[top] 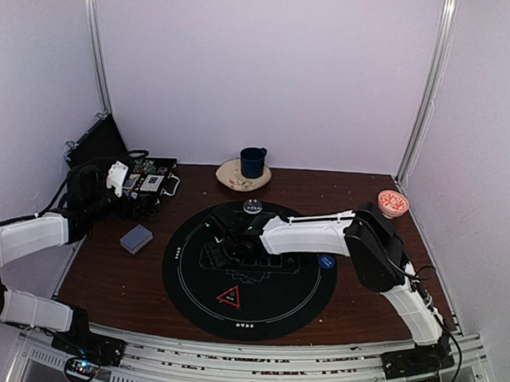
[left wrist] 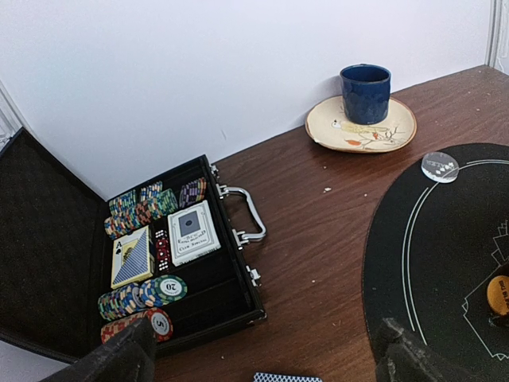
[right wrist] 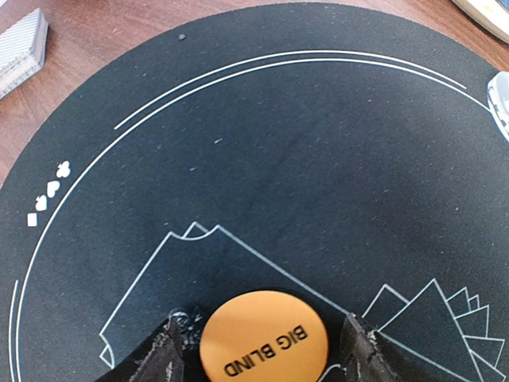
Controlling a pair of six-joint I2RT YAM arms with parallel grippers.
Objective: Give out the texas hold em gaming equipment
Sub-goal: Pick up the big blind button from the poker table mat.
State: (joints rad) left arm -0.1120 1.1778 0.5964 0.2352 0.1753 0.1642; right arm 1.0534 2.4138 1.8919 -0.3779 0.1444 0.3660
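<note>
Orange disc [right wrist: 264, 337] (blk "BIG BLIND" txt)

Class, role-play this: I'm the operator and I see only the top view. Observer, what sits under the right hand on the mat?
Observer: An orange disc marked BIG BLIND lies flat on the mat, between the fingers of the right hand.
Operator: Is it gripped?
Observer: No. The right wrist view shows the hand open, with a sliver of mat on each side of the disc.
Operator: What is in the case on the left?
Observer: The left wrist view shows the case holding rows of striped chips and two card packs.
</note>
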